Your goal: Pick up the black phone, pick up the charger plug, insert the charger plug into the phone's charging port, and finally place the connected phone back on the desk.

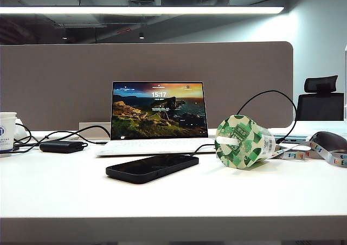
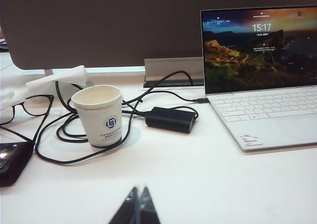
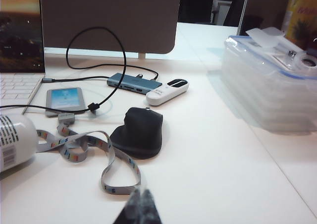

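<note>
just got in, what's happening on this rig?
Nothing is being handled. The black phone lies flat on the desk before the laptop, a thin cable running to its right end. Left gripper and right gripper, both shut and empty, sit low over the desk at their own sides.

Taupe divider panel point(image 1: 146, 82) behind; ceiling strip light point(image 1: 141, 10) lit; black office chair point(image 1: 321, 98) beyond.
</note>
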You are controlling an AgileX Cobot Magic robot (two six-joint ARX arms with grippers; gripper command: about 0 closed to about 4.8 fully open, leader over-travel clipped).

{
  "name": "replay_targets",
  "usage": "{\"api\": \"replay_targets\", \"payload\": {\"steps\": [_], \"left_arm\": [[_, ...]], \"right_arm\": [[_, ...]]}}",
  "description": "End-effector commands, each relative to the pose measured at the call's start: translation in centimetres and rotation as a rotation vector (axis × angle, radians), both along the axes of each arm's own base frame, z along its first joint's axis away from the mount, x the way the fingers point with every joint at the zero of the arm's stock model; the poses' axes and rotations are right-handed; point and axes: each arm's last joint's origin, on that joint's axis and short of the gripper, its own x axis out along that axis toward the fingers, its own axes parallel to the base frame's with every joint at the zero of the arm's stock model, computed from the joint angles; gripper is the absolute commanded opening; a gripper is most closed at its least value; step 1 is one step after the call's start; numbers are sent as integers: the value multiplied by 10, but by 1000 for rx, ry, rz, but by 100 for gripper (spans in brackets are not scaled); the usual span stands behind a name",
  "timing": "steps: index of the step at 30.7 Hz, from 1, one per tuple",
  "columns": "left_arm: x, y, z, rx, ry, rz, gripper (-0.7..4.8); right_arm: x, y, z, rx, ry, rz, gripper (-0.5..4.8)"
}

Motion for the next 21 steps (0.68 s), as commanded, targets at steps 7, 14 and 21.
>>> {"api": "replay_targets", "payload": {"steps": [7,14,21], "left_arm": [[0,0,1,4,-9,-3,-5],[0,0,1,4,-9,-3,-5],[0,0,1,3,-9,-3,-5]], "right_arm": [[0,1,7,86,-92,10,0],[0,2,7,72,-83,27,0],[0,3,6,-7,-71,29,0]]}}
